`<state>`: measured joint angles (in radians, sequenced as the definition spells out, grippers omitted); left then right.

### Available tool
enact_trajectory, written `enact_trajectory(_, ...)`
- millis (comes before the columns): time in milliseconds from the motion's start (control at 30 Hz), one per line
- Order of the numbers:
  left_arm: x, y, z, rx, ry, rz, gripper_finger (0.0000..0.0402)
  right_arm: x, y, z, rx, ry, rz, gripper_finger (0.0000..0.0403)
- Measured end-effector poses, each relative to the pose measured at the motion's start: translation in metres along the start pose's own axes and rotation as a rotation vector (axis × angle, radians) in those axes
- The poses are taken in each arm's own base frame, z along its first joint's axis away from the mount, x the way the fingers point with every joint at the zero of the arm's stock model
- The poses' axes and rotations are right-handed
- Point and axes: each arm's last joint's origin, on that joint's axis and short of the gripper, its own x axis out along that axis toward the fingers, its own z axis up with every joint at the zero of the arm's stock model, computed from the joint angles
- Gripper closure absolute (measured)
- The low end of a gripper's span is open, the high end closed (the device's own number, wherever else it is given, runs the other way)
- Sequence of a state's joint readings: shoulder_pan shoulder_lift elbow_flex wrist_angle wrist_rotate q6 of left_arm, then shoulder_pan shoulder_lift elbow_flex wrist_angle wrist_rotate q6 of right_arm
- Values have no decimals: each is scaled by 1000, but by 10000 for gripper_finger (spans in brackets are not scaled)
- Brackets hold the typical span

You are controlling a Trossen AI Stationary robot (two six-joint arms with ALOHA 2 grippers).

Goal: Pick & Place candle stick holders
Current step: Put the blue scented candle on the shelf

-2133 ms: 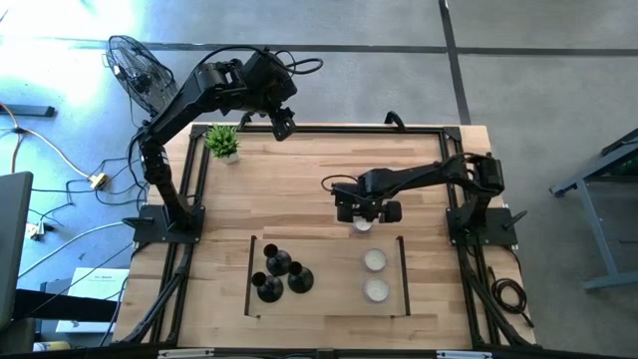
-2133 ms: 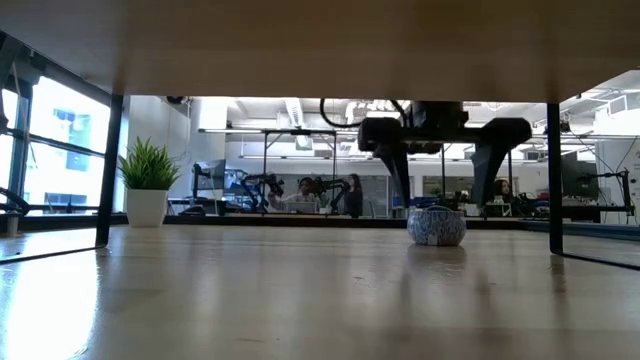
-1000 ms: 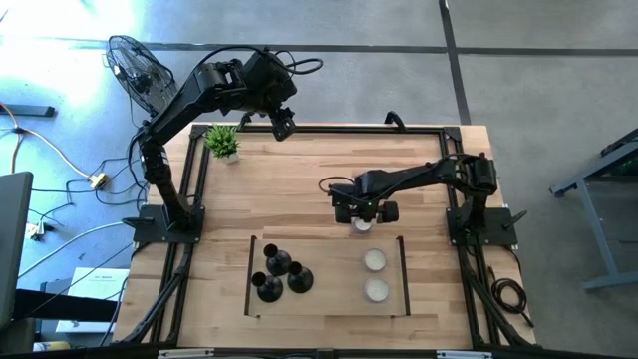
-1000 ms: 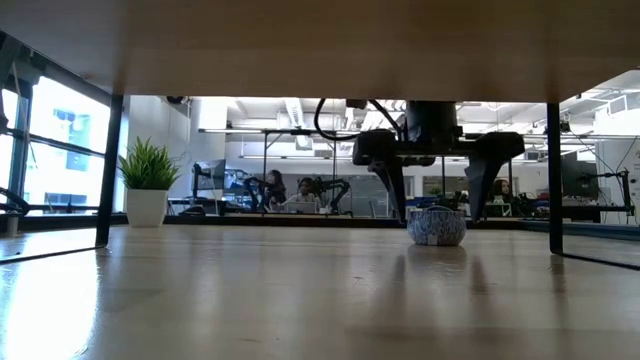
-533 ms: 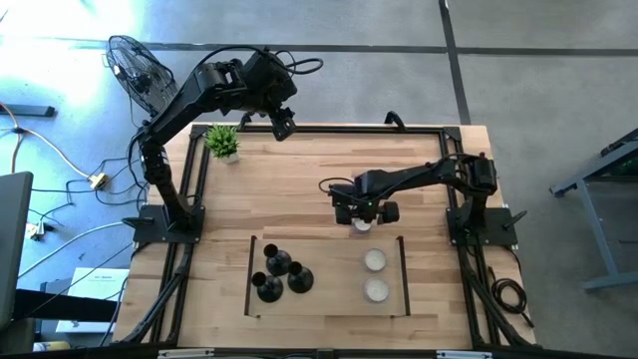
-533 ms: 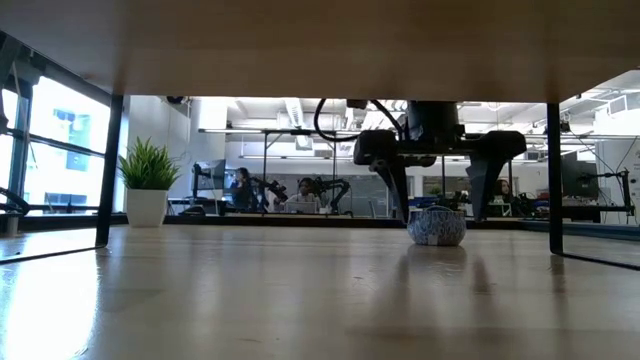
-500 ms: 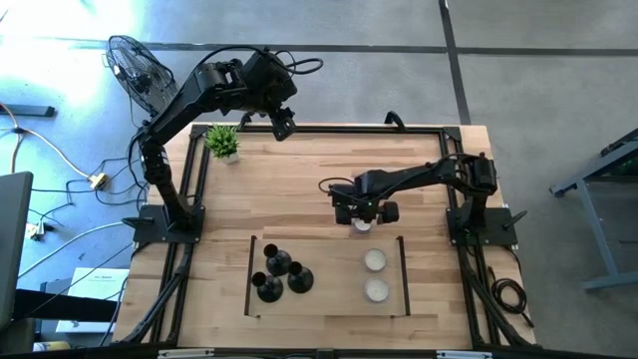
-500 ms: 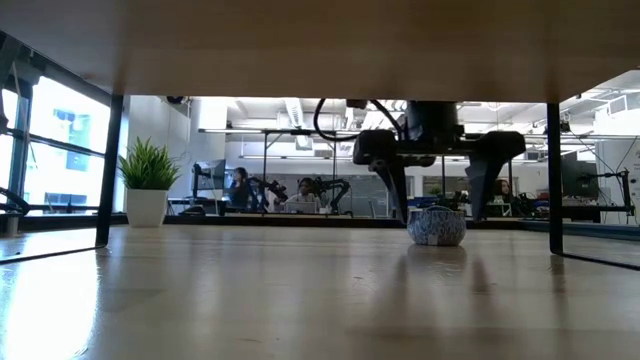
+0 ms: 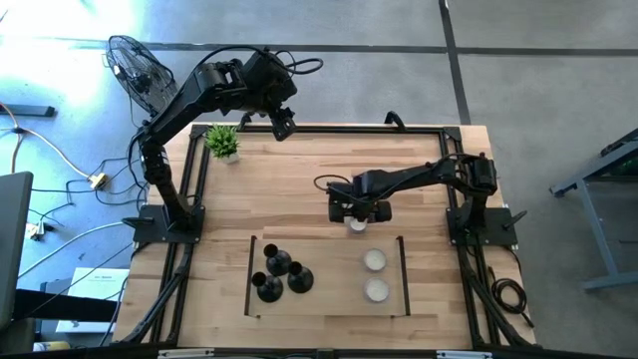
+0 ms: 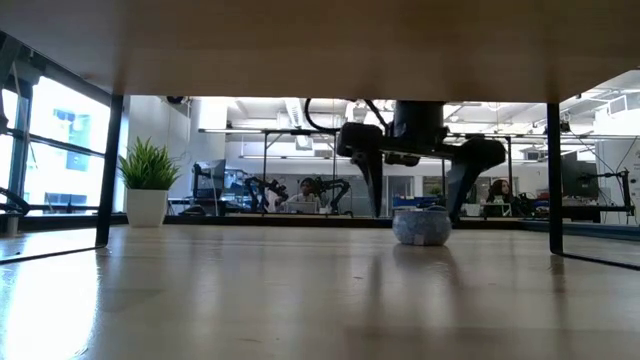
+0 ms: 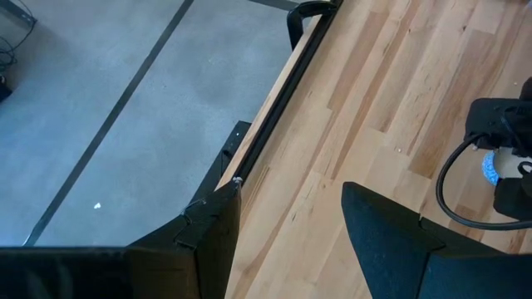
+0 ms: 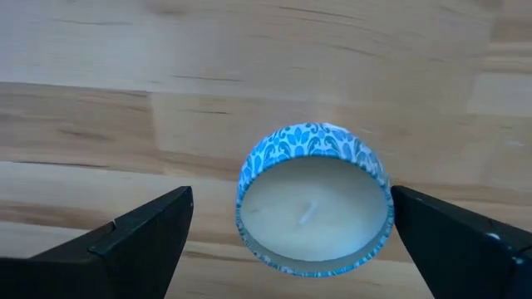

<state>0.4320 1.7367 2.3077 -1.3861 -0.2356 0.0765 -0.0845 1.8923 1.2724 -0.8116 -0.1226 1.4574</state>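
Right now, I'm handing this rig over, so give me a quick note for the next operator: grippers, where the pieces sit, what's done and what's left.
Right gripper: open, low at mid-table, fingers either side of a small blue-patterned candle standing on the wood, not gripping it.
Left gripper: open, empty, raised over the table's far edge near the potted plant.
Three black candlestick holders: clustered together at the near left, inside the marked rectangle, untouched by either gripper.
Two more white candles: at the rectangle's right side, one behind the other.
Done: nothing I can confirm.
Left: no holder is in a gripper yet.
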Motion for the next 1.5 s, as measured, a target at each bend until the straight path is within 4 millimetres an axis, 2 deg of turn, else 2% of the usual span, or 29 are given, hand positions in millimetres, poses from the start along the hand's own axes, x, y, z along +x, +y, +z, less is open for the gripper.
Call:
enact_trajectory(600, 0, 0, 0, 0, 0, 0, 197, -2, 19, 2, -24, -38, 200, 5)
enact_trajectory(800, 0, 0, 3, -10, -33, 2, 197, -2, 21, 1, -80, -8, 214, 5)
enact_trajectory(1067, 0, 0, 5, -49, -55, -16, 197, -2, 25, -3, -138, -136, 237, 5)
enact_trajectory(1500, -1, -1, 11, -58, -114, -57, 197, -2, 25, -8, -153, -146, 229, 5)
